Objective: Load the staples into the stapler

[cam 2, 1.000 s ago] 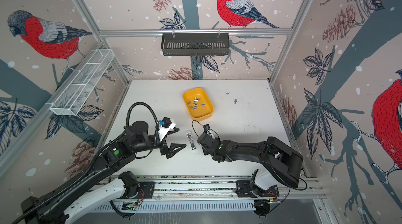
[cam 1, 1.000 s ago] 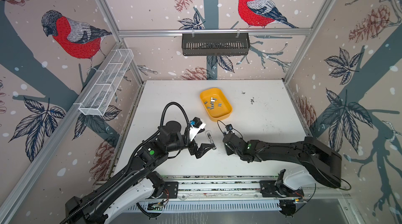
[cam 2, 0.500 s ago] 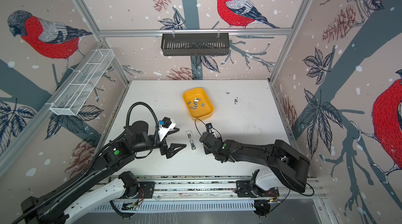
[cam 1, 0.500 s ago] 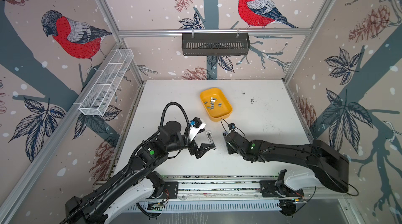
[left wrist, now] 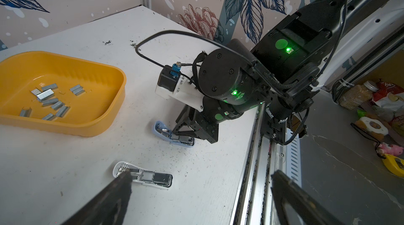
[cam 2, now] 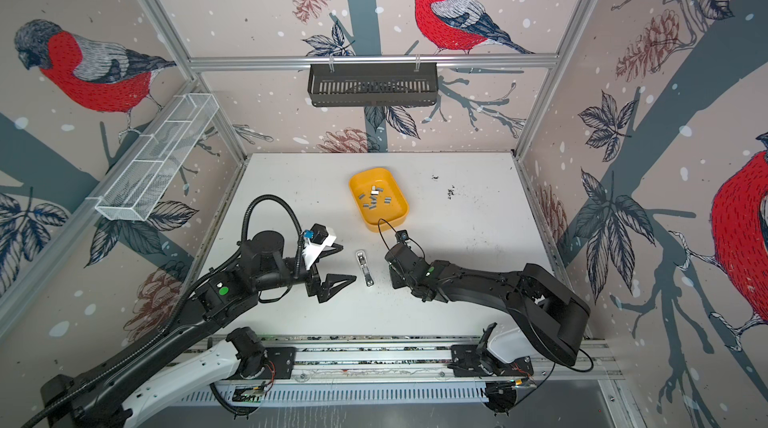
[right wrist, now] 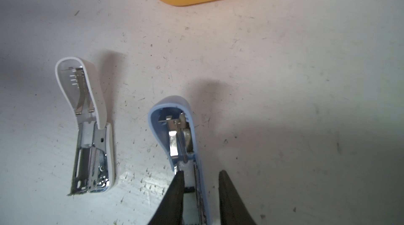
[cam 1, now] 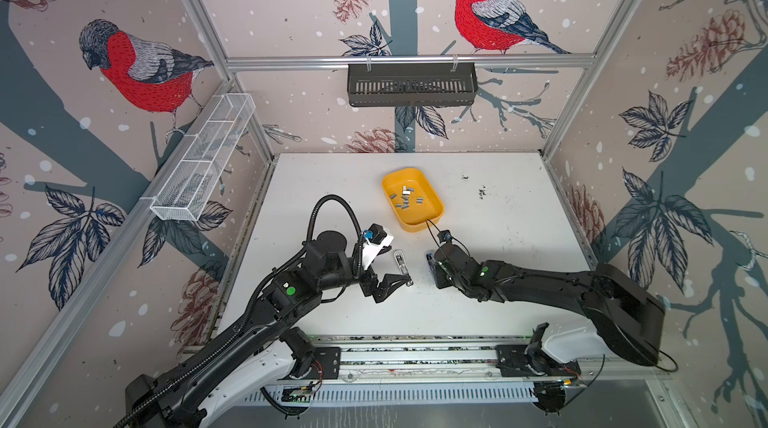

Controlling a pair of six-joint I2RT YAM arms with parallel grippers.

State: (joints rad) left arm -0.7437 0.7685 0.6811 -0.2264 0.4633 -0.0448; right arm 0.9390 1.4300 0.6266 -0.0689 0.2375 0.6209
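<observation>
Landmark: yellow tray point(cam 1: 415, 225). The remaining staples point(cam 1: 405, 198) are loose in it, strips at mixed angles, with one strip already in the blue stapler.

Both staplers lie open on the arm-base side of the tray. The blue stapler point(right wrist: 188, 138) is just off the tray's near corner. The white stapler point(cam 1: 401, 263) is beside it, farther from the tray.

Right gripper point(right wrist: 200, 174): jaws narrowly parted over the blue stapler's rear. One finger sits on the magazine, the other is clear of the side wall. Nothing looks clamped.

Left gripper point(left wrist: 201, 174): spread fully, empty, by the white stapler.

Key relation: the blue stapler's long axis runs roughly from the right gripper toward the tray. I judge the right arm nearer the staples.
</observation>
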